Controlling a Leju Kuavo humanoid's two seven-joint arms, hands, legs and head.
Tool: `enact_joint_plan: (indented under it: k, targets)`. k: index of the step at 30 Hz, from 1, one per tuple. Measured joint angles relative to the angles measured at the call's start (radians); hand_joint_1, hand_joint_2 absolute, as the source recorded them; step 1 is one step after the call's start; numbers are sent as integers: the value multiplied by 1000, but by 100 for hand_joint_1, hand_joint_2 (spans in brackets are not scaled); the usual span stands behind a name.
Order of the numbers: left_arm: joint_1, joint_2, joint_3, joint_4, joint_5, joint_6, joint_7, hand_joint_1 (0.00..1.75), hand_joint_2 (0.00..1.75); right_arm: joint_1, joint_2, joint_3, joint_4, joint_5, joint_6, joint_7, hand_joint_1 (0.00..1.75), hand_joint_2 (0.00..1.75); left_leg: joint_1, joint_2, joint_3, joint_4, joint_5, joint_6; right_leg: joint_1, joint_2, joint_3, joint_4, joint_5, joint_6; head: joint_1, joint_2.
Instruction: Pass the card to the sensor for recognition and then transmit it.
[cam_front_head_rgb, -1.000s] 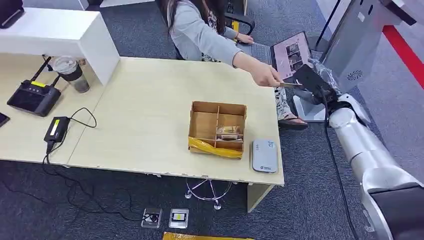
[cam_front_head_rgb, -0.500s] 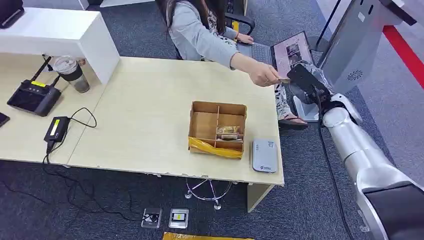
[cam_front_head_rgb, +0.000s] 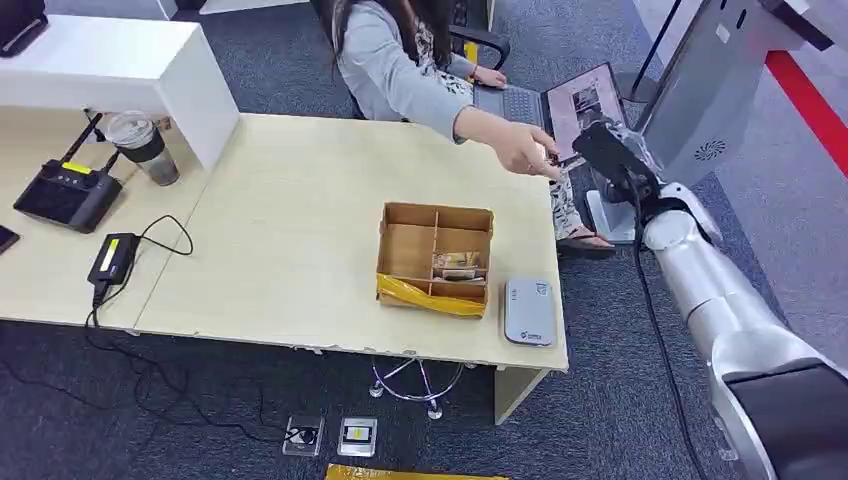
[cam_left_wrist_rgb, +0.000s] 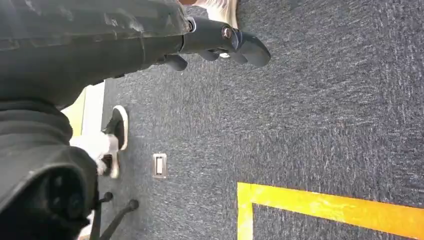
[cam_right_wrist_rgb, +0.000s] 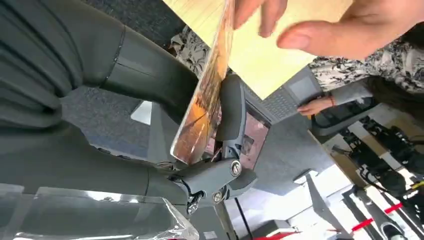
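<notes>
My right hand (cam_front_head_rgb: 603, 150) is raised beyond the desk's (cam_front_head_rgb: 300, 240) far corner, thumb and fingers (cam_right_wrist_rgb: 231, 112) pinching the card (cam_right_wrist_rgb: 205, 100) on edge so its face stays free for a reader. A person's hand (cam_front_head_rgb: 527, 152) meets it there, fingertips at the card's other end, though I can't tell if they grip it. The sensor (cam_front_head_rgb: 528, 312) lies flat near the front edge, beside the box (cam_front_head_rgb: 436, 258), well apart from the card. My left hand (cam_left_wrist_rgb: 220, 42) hangs over the floor, holding nothing, fingers loose.
</notes>
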Motion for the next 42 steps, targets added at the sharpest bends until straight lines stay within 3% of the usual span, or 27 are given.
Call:
enact_joint_plan:
  k: [12, 22, 27, 36, 42]
  targets:
    - [2, 2, 0, 0, 36, -1, 19, 0, 0, 45, -13, 3, 5, -39, 9, -65, 175, 175, 0, 0, 1, 0, 0, 0, 0, 1, 0, 0, 0, 0, 0, 0]
    - [7, 2, 0, 0, 62, 3, 28, 0, 0, 175, -54, 19, -48, -124, -18, -103, 175, 175, 0, 1, 1, 0, 0, 0, 0, 1, 0, 0, 0, 0, 0, 0]
    - [7, 2, 0, 0, 68, 9, 31, 0, 0, 227, -60, 58, -101, -153, -21, -95, 175, 175, 0, 1, 1, 0, 0, 0, 0, 2, 0, 0, 0, 0, 0, 0]
    - [7, -1, 0, 0, 84, 19, 31, 0, 0, 318, -80, 161, -275, -255, -2, -11, 175, 175, 0, 1, 1, 0, 0, 0, 0, 2, 0, 0, 0, 0, 0, 0]
    - [7, -1, 0, 0, 95, 23, 51, 0, 0, 352, -92, 224, -336, -302, -10, -4, 175, 175, 0, 1, 1, 0, 0, 0, 0, 2, 0, 0, 0, 0, 0, 0]
